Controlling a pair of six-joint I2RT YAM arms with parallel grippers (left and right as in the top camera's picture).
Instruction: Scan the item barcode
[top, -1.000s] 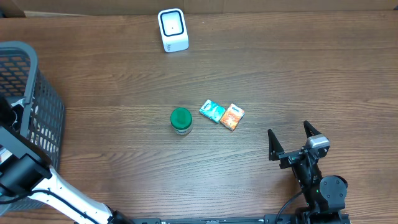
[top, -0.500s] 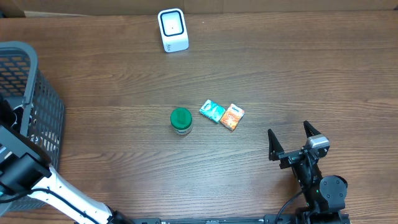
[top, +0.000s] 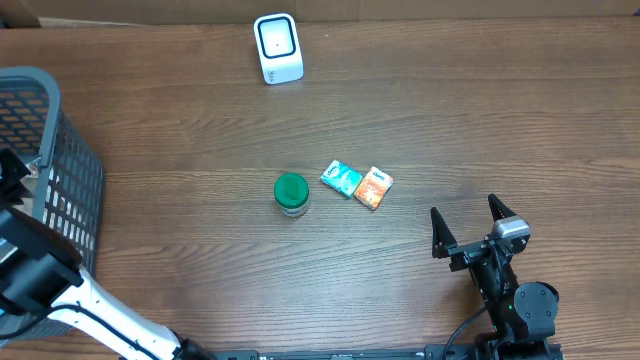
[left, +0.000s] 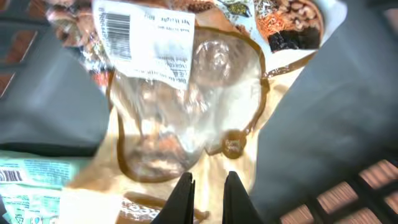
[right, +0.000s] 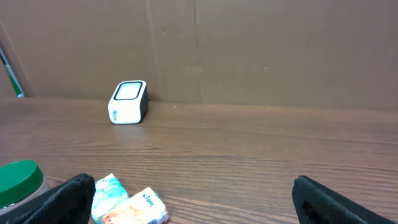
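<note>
Inside the grey basket my left gripper is shut, its two dark fingertips empty above the tan lower edge of a snack bag. The bag has a clear window and a white label with a barcode at its top. From overhead a bit of the bag and the left fingers show over the basket wall. The white scanner stands at the table's far edge and shows small in the right wrist view, scanner. My right gripper rests open at the front right, holding nothing.
A green-lidded jar, a teal tissue packet and an orange tissue packet lie mid-table. A teal package with its own barcode lies under the bag in the basket. A brown wall backs the table.
The left gripper has closed and risen above the snack bag. From overhead the left arm has shifted slightly and a bit of white shows at the basket rim. The right arm has not moved.
</note>
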